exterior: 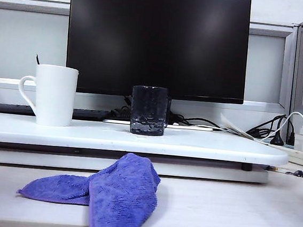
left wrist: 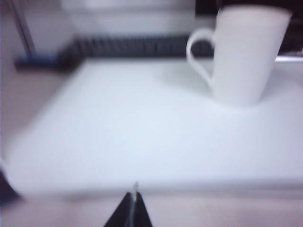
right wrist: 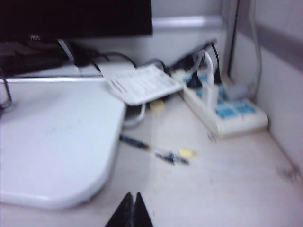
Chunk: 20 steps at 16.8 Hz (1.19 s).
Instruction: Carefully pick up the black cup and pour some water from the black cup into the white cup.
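Note:
The black cup (exterior: 149, 110), a dark bumpy tumbler, stands upright at the middle of the raised white board (exterior: 207, 146). Water in it is hard to make out through the dark wall. The white cup (exterior: 54, 94) stands upright at the board's left end, handle to the left. Neither gripper shows in the exterior view. In the left wrist view my left gripper (left wrist: 132, 196) is shut and empty, short of the board's near edge, with the white cup (left wrist: 248, 54) far ahead of it. My right gripper (right wrist: 132, 196) is shut and empty over the desk, beside the board's rounded corner (right wrist: 90, 184).
A purple cloth (exterior: 117, 193) lies on the desk in front of the board. A monitor (exterior: 158, 42) stands behind the cups, a keyboard (left wrist: 123, 47) beneath it. To the right lie a power strip (right wrist: 227, 106) with cables, a paper (right wrist: 142, 82) and a pen (right wrist: 154, 151).

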Each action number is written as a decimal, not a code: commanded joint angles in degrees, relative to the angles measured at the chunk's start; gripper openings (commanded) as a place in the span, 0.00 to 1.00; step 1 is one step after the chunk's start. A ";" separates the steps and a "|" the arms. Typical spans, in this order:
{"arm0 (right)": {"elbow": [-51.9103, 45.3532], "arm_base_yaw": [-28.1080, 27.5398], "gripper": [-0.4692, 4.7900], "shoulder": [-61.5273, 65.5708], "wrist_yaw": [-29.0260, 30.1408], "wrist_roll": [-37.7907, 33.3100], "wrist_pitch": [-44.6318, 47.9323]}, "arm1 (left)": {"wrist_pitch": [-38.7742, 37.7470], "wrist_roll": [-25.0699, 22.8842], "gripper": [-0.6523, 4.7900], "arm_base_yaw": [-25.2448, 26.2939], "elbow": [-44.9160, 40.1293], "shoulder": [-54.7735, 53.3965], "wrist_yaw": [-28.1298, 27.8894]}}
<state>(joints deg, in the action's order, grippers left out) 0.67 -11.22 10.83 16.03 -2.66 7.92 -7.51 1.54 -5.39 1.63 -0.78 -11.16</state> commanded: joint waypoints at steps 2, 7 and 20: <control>-0.31 1.09 0.08 -0.02 -2.01 -0.57 -3.37 | -0.39 3.41 0.11 0.09 -1.09 -0.02 1.99; -0.31 1.77 0.29 -0.04 -5.60 -1.81 -3.43 | 1.97 3.41 0.23 0.09 -1.09 -0.02 1.36; -0.33 14.27 0.29 -10.67 -5.64 -1.79 -0.83 | 1.09 3.41 0.23 10.71 -1.09 0.57 2.12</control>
<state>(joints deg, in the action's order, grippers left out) 0.67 1.54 0.19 10.24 -4.45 6.46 -6.68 4.80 4.67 0.49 -0.21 -9.04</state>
